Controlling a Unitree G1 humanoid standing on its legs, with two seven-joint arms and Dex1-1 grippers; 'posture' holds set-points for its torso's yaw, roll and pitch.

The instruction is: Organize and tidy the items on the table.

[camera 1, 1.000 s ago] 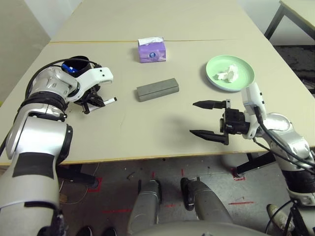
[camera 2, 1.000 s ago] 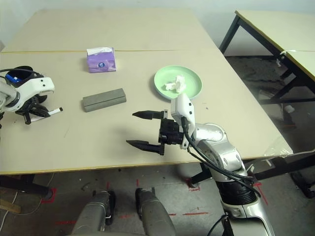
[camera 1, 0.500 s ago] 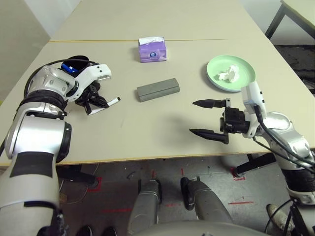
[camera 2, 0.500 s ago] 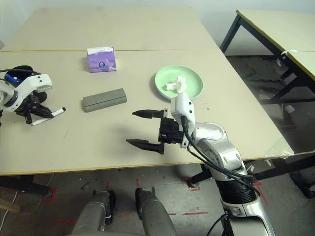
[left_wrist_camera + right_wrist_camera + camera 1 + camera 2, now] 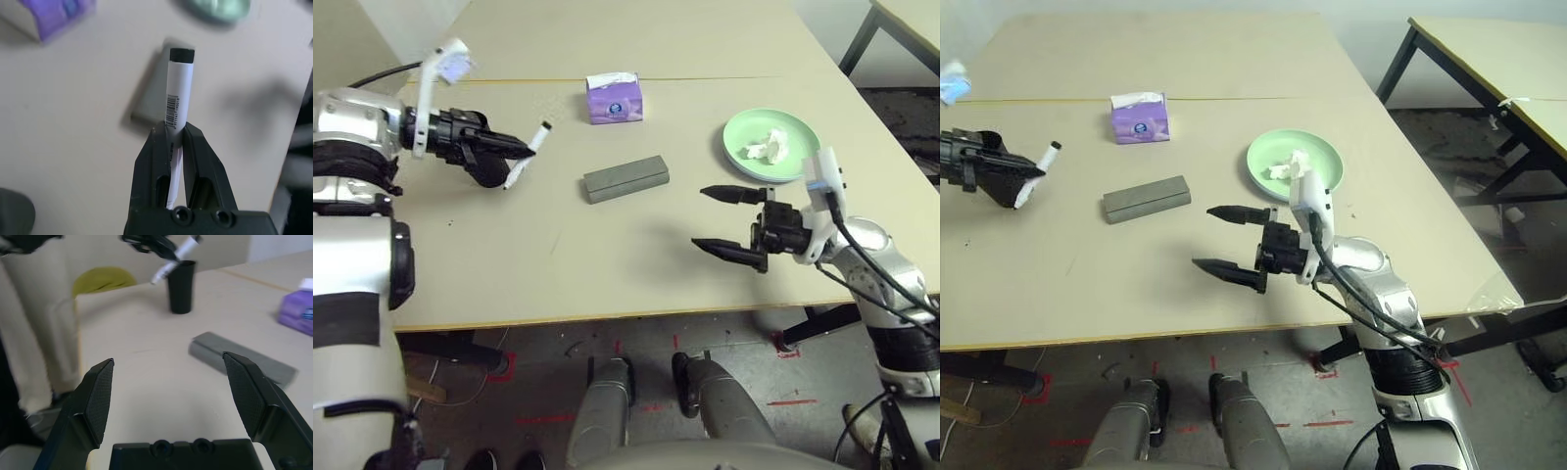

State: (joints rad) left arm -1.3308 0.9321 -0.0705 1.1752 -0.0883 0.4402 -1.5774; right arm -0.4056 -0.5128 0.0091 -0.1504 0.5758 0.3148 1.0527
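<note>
Left gripper (image 5: pixel 514 149) was clamped on a white marker (image 5: pixel 177 93) with a black cap, fingers (image 5: pixel 201 161) pinching the lower barrel; capped end stuck out past the tips, tilted up. It hung in the air above the table's (image 5: pixel 607 255) left part, beside the black cup (image 5: pixel 180 286), marker not touching the cup as far as the right wrist view showed. Cup stood upright near the table's left edge.

Right gripper (image 5: pixel 729 221) was spread wide, holding nothing, fingers (image 5: pixel 100 396) level and pointing toward the robot's left, hovering above the near right part of the table.

Grey glasses case (image 5: pixel 626 178) lay flat mid-table, closed, between the two grippers, apart from both. Light-green plate (image 5: pixel 800 139) sat at the right side, beyond the right gripper, with the crumpled white tissue (image 5: pixel 766 147) lying on it. Purple tissue box (image 5: pixel 614 99) stood further back, just on the near side of the yellowish seam (image 5: pixel 705 78), behind the glasses case, a white tissue poking from its top.

A smaller dark-legged table (image 5: pixel 1489 69) stood off to the right, well apart. Floor below had red tape marks (image 5: pixel 793 402).
</note>
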